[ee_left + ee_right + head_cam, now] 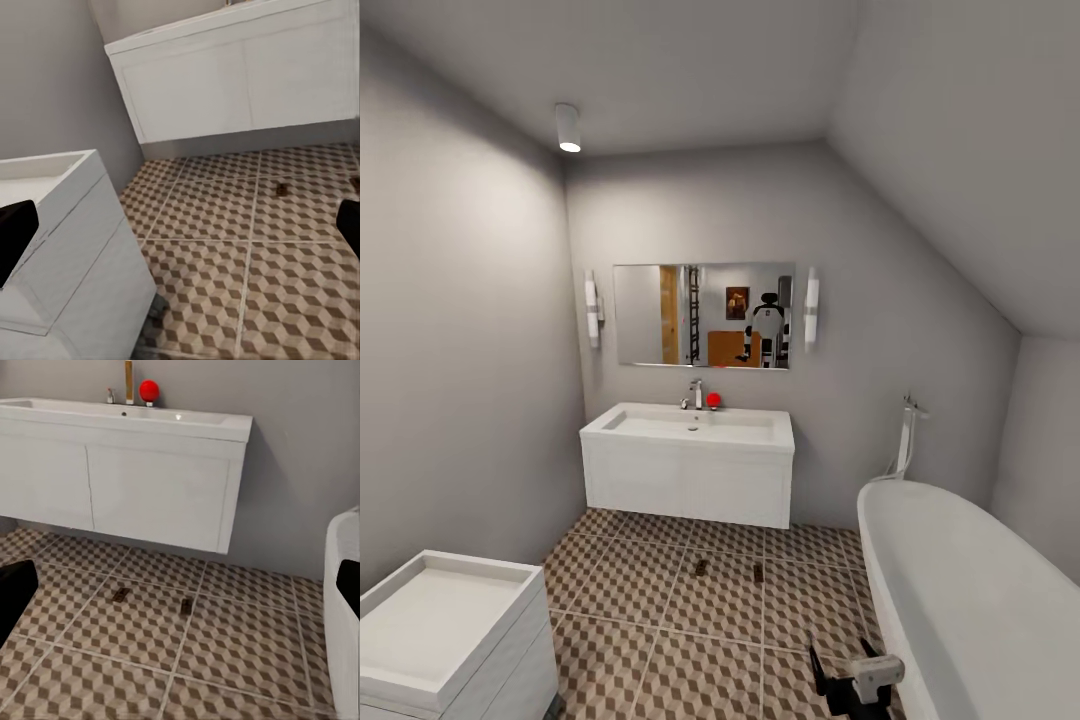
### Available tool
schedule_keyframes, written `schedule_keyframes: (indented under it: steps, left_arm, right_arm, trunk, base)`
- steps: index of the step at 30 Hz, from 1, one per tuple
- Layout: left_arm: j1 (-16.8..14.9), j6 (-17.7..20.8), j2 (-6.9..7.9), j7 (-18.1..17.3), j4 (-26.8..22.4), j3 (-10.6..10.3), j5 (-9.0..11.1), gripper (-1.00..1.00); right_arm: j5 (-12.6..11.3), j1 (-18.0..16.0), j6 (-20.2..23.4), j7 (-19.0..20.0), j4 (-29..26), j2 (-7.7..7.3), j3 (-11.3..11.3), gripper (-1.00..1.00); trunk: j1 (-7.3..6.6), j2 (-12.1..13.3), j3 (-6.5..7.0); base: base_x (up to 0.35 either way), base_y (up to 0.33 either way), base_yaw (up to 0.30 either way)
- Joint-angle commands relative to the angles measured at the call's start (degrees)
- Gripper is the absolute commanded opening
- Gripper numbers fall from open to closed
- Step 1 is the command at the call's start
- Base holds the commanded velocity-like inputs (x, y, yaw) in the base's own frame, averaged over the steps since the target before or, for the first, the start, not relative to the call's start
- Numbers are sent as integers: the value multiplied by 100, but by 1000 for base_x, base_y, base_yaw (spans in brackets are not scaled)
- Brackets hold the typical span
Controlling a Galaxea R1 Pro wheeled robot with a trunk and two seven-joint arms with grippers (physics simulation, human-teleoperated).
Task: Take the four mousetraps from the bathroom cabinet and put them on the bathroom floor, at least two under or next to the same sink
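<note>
Two mousetraps lie on the cube-patterned bathroom floor (660, 620) just in front of the wall-hung white sink (690, 460): one mousetrap (701, 568) to the left, the other mousetrap (758, 572) to the right. The right wrist view shows the same pair, the left one (120, 595) and the right one (185, 605), below the sink (127, 472). In the left wrist view one mousetrap (282, 189) is small and far off. My right gripper (850, 685) hangs low beside the tub. Both the right gripper (180, 592) and the left gripper (180, 232) are open and hold nothing. The cabinet is in view.
A white bathtub (970, 600) runs along the right wall. A white box-shaped unit (440, 630) stands at the near left, close to my left gripper. A red ball (713, 400) sits by the tap, under a mirror (703, 315). Open tiles lie between unit and tub.
</note>
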Motion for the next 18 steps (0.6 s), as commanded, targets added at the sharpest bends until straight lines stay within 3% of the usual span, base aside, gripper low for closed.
schedule_keyframes:
  steps: [1,7,18]
  left_arm:
    - [-3,-16,-21,-46,40,-48,38,100]
    - [-3,-16,-50,-172,97,-50,38,100]
    - [-3,-16,-25,-196,111,-29,59,100]
  right_arm:
    - [-5,94,-19,4,4,-11,19,100]
    - [-7,413,-26,-37,4,-2,20,100]
    - [-6,536,-16,-262,-16,41,24,100]
  trunk:
    - [2,-4,-3]
    - [2,-4,-3]
    - [2,-4,-3]
  base:
    - [0,0,0]
    - [0,0,0]
    - [0,0,0]
